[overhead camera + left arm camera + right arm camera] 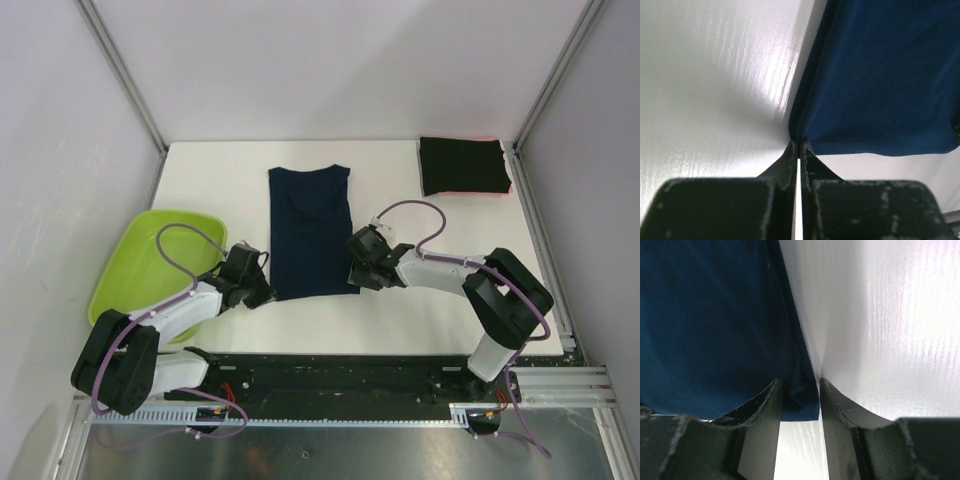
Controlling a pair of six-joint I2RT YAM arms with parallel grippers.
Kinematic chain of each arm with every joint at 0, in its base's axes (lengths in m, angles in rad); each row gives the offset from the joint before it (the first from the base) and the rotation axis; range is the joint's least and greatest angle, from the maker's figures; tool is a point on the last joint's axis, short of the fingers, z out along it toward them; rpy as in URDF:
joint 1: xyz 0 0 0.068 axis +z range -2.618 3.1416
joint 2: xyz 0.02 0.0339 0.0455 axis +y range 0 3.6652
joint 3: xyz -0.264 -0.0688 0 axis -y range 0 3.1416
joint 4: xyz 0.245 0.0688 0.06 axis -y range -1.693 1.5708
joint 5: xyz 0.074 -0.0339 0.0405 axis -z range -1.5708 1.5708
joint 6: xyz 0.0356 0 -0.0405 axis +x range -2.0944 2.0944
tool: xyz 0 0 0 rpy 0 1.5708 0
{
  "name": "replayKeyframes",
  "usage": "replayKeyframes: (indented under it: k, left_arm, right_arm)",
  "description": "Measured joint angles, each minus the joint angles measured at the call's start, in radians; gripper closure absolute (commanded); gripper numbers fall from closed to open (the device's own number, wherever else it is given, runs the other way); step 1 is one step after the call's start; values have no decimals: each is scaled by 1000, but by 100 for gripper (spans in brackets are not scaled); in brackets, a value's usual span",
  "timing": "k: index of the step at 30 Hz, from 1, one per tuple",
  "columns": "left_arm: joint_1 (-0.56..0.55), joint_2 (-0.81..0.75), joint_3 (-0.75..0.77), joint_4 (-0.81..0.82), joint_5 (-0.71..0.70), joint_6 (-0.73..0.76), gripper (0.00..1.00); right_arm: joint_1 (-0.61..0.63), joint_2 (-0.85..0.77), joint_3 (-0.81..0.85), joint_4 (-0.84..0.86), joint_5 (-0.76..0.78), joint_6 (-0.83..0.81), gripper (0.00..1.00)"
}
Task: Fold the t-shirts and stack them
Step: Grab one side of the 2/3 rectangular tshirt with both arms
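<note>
Tub (150, 262) left, one shirt (310, 230) centre, folded shirt (462, 165) far right — all on table (400, 320).

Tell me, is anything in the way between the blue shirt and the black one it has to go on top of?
Nothing visible is. Only bare white table lies between the navy t-shirt and the folded black t-shirt at the far right corner. The green tub sits off on the other side.
</note>
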Motion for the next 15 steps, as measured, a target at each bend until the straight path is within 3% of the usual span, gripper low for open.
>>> replayKeyframes:
  k: [15]
  left_arm:
    - [0, 0, 3, -7, 0, 6, 100]
  right_arm:
    - [49, 21, 34, -60, 52, -4, 63]
